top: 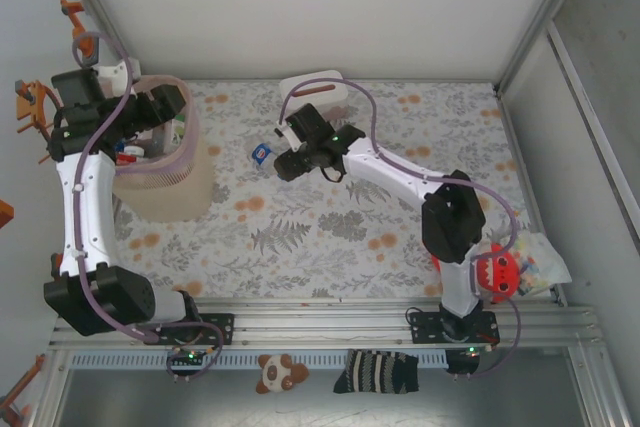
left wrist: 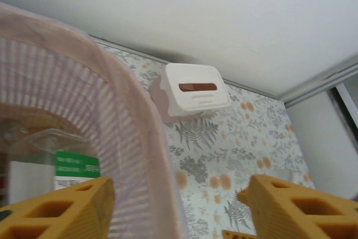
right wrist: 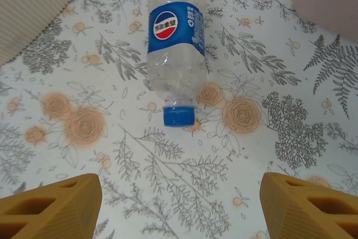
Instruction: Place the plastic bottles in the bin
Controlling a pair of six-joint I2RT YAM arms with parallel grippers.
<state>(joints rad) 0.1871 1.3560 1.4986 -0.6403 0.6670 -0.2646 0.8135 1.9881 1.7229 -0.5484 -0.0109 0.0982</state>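
Fingers [right wrist: 50, 205] of right gripper [right wrist: 180, 186] spread wide and empty, poised above the flowered table [right wrist: 112, 155] just short of a clear bottle [right wrist: 174, 43] lying flat, blue cap [right wrist: 179, 116] toward the jaws, likely lined up for a grab across its body. Left gripper [left wrist: 176, 191] likewise apart and holding nothing, moving over the rim of the bin [left wrist: 128, 99], probably so anything let go falls inside, where a green-labelled bottle [left wrist: 75, 166] lies already; white tissue box [left wrist: 196, 89] beyond, on the table.
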